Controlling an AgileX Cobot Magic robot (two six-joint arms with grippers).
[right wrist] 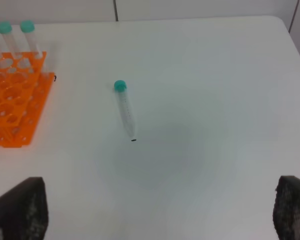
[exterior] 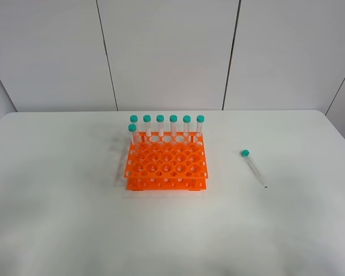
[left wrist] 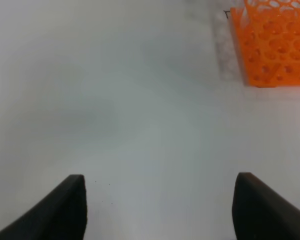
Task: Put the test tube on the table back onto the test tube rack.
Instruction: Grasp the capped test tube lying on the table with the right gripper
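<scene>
A slim clear test tube point(exterior: 254, 168) with a teal cap lies flat on the white table point(exterior: 57, 190), right of the orange test tube rack point(exterior: 167, 164). Its cap points toward the back and its tip toward the front. Neither arm shows in the exterior high view. The right wrist view has the test tube point(right wrist: 125, 111) ahead of my right gripper point(right wrist: 161, 180), which is open and empty with its fingers far apart. My left gripper point(left wrist: 160, 177) hangs open over bare table, with a corner of the rack point(left wrist: 272, 45) ahead of it and off to one side.
Several capped tubes point(exterior: 167, 126) stand upright along the rack's back row, and one sits a row forward at the left. Two of them point(right wrist: 15, 35) show in the right wrist view behind the rack point(right wrist: 12, 105). A panelled white wall rises behind the table.
</scene>
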